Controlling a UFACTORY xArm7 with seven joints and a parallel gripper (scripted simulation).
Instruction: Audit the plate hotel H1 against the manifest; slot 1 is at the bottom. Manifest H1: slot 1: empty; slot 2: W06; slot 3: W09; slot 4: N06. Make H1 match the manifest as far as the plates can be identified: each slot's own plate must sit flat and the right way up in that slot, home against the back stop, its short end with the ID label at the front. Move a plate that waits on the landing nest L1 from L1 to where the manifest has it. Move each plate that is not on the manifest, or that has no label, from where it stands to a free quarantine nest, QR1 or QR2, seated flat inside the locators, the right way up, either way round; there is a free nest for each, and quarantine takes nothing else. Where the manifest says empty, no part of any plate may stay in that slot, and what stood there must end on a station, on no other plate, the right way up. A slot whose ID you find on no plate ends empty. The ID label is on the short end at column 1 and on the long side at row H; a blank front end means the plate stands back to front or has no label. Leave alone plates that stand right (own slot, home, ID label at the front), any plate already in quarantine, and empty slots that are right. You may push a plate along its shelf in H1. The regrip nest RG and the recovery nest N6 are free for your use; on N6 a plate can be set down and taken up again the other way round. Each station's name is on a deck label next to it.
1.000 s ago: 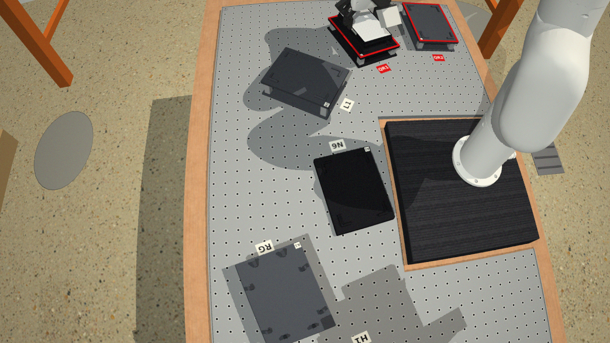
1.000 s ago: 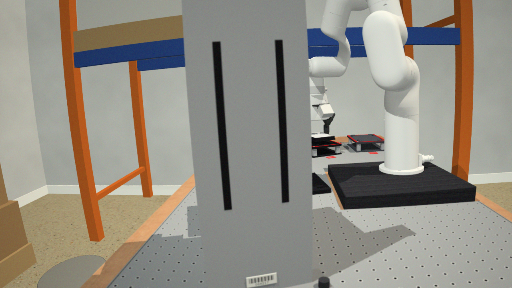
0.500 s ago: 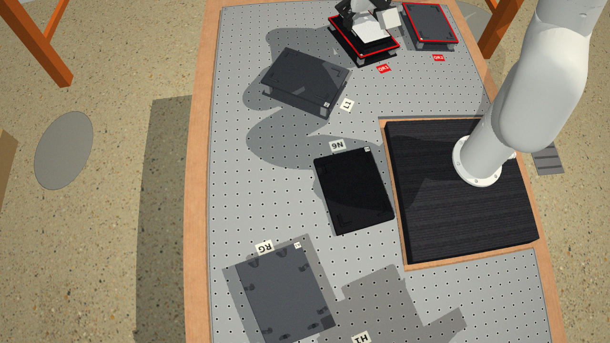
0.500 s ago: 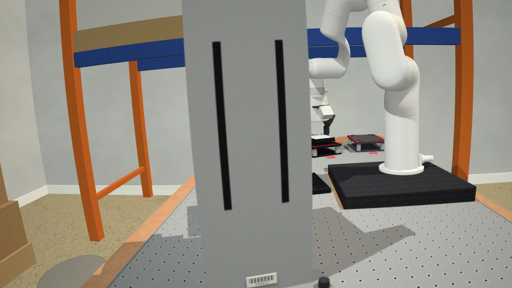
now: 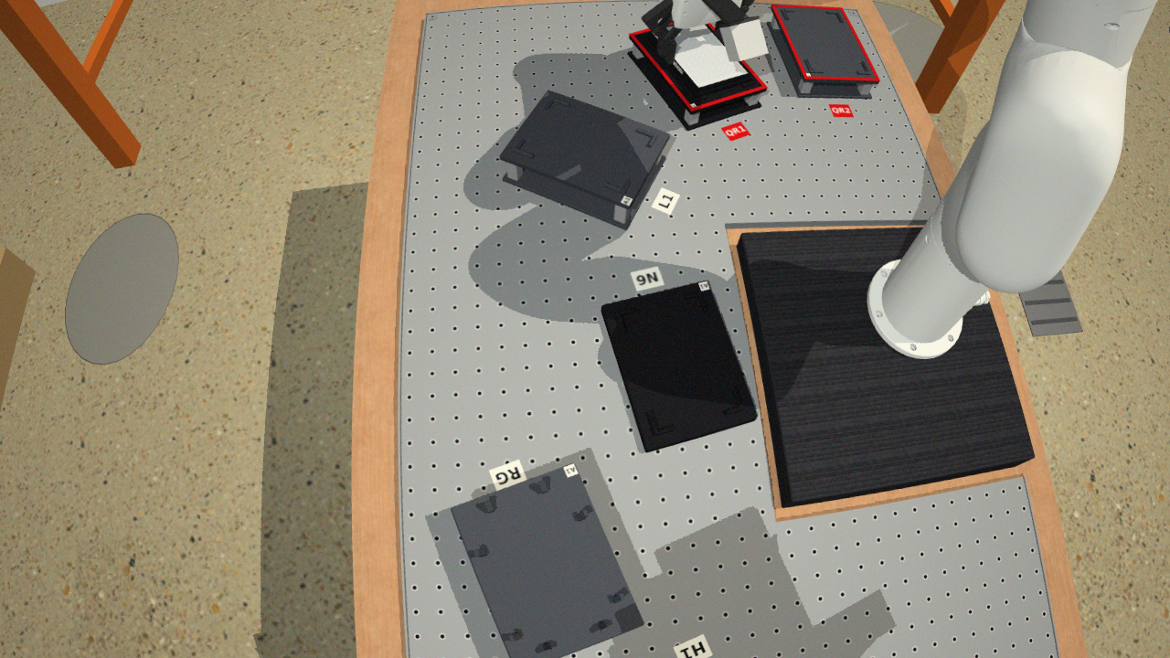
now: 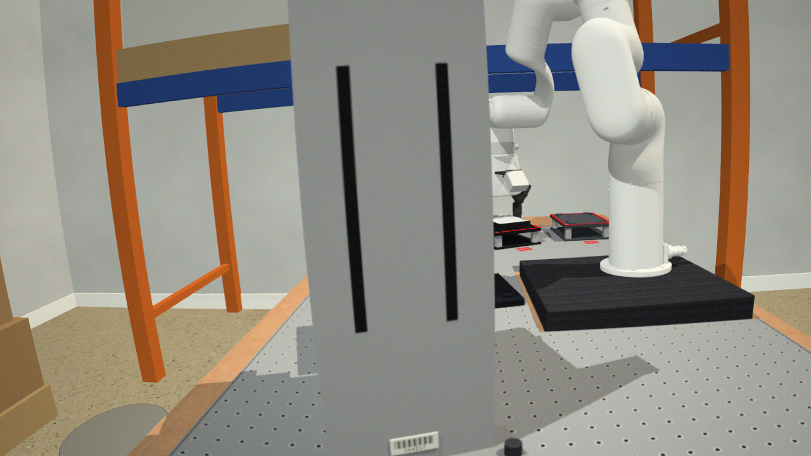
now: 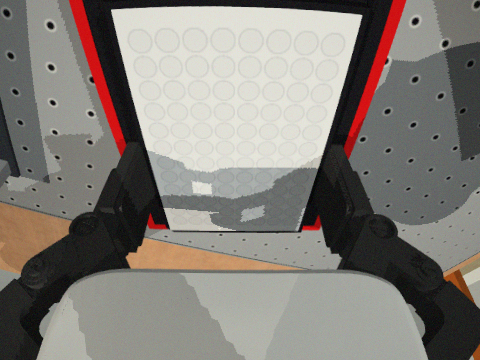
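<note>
The plate point(image 7: 236, 107), pinched by the jaws, sits over QR1 point(image 7: 70, 20), beside bare QR2 point(image 5: 824, 42).

At the top centre of the top view, QR1 nest point(image 5: 655, 67) taken up by a white plate point(image 5: 719, 69), gripper point(image 7: 235, 190) clamped on its long sides. Just right of it, QR2 nest point(image 5: 824, 42) bare, open from above. Left of centre, L1 nest point(image 5: 582, 151) likewise bare. Mid-frame, N6 nest point(image 5: 677, 366) hemmed on its right by the arm's black base block point(image 5: 883, 441). In the exterior view, grey hotel back point(image 6: 396, 227) filling the centre, blocking any reach from that side.
</note>
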